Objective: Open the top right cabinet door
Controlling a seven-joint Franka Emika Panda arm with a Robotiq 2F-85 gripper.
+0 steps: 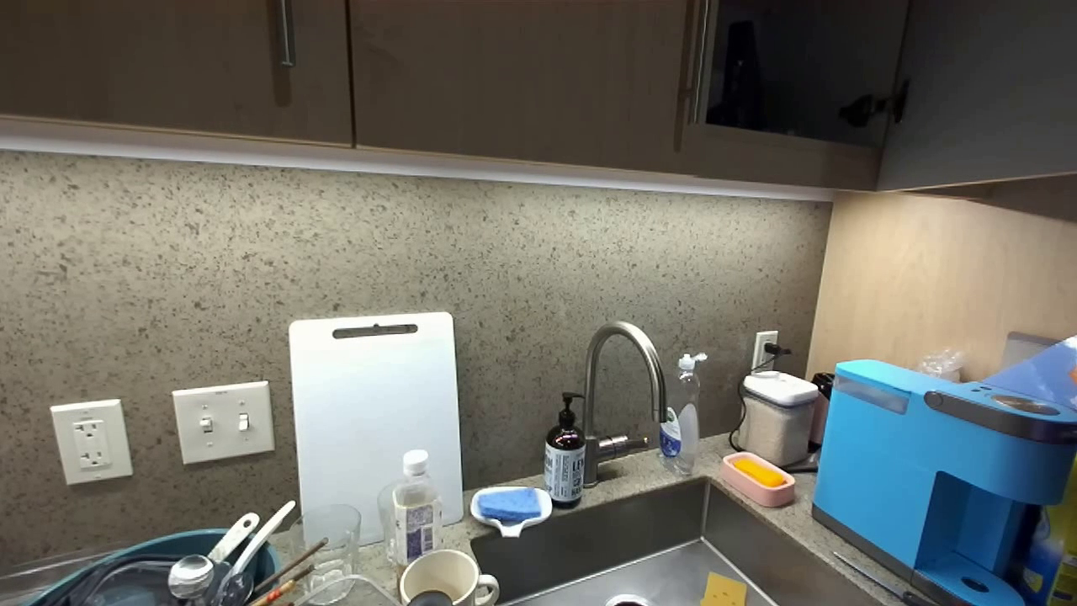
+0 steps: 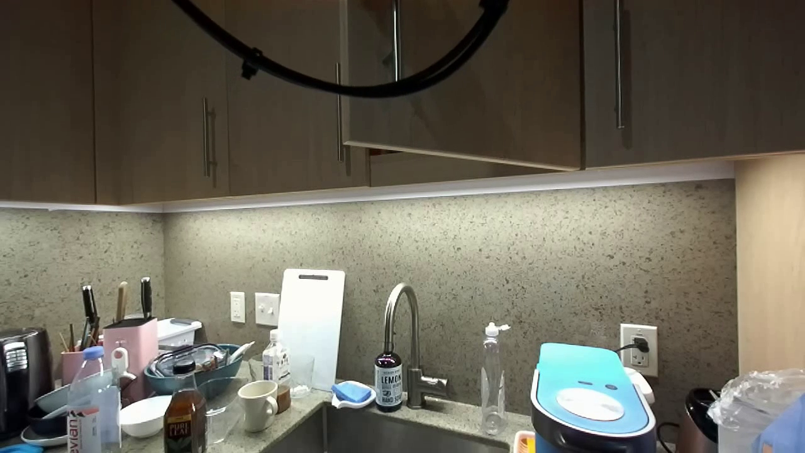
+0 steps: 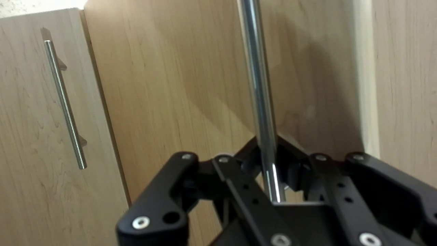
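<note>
Forward of the countertop's back edge (image 2: 459, 412), the gripper (image 3: 268, 152) pinches the upright bar handle (image 3: 257, 78) of the top right cabinet door (image 2: 471, 104).

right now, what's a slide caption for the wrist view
End effector closed on the bar handle of a partly open upper cabinet door.

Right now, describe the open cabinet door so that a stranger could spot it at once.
From the sink, look up past the faucet to the row of brown cabinets. In an exterior view, the cabinet door hangs partly behind a black cable, with a metal bar handle near its left edge. The matching doors beside it are shut; this one stands open.
</note>
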